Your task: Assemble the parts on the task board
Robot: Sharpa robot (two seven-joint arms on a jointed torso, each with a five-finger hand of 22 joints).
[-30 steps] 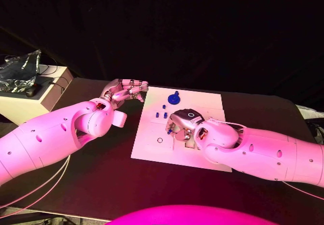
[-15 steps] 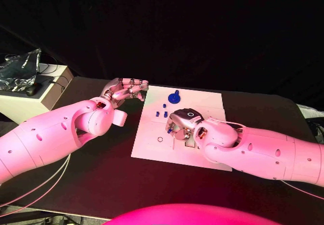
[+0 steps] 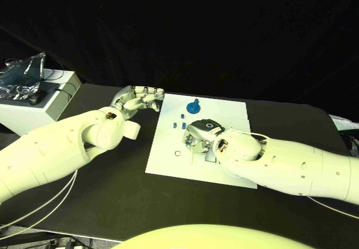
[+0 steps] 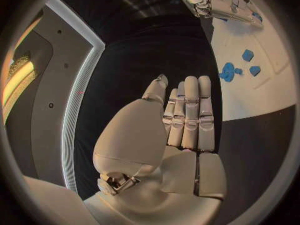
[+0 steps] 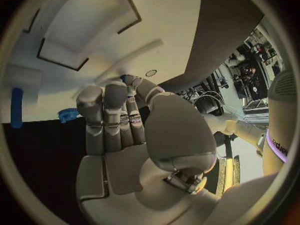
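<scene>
Lying in the middle of the black table (image 3: 112, 197): the white task board (image 3: 224, 111); standing near its far edge, a round blue part (image 3: 194, 108), with small blue pieces (image 3: 179, 124) sitting just nearer. Hovering at the board's far left corner, off the plate: the left hand (image 3: 139, 98), fingers pressed together side by side, gripping nothing. Reaching down over the board's middle: the right hand (image 3: 199, 139), fingers bunched with a small blue part (image 5: 127, 79) showing at the fingertips; whether pinching it or merely touching, impossible to tell.

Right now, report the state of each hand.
Left hand: holds nothing, fingers together, beside the task board.
Right hand: over the board; whether it holds a part cannot be told.
</scene>
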